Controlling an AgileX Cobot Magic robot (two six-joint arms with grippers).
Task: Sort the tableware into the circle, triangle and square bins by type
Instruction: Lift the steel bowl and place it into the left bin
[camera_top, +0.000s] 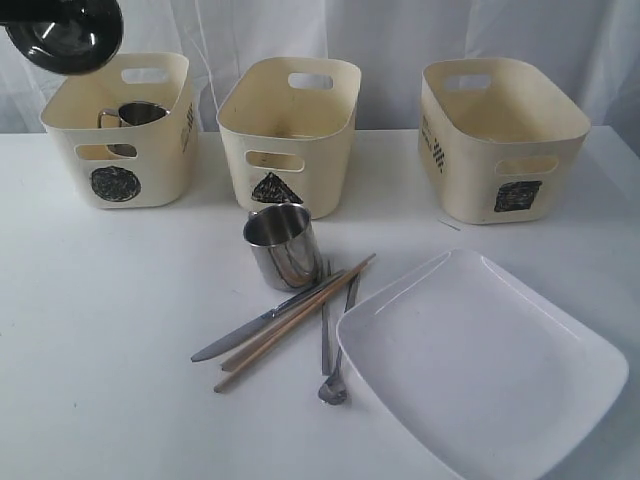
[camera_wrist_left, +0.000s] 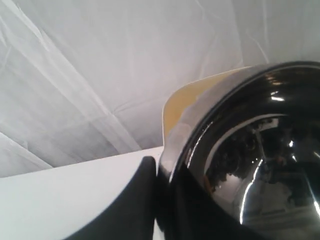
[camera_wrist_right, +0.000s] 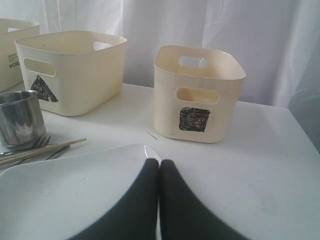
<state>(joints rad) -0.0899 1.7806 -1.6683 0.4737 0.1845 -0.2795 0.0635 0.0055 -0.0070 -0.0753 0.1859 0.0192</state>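
Note:
A dark, shiny steel bowl (camera_top: 65, 35) hangs at the top left, above the circle bin (camera_top: 120, 130), which holds a steel mug (camera_top: 135, 113). My left gripper (camera_wrist_left: 159, 172) is shut on the bowl's rim (camera_wrist_left: 250, 150), one finger outside and one inside. The triangle bin (camera_top: 288, 130) and square bin (camera_top: 500, 140) look empty. A second mug (camera_top: 282, 245), a knife (camera_top: 260, 325), chopsticks (camera_top: 300, 315), and a spoon beside a fork (camera_top: 332, 385) lie mid-table. My right gripper (camera_wrist_right: 159, 164) is shut and empty over the corner of the white square plate (camera_top: 480, 370).
The three bins stand in a row along the back of the white table, in front of a white curtain (camera_top: 400, 30). The plate reaches the table's front right. A small thin sliver (camera_top: 448, 224) lies in front of the square bin.

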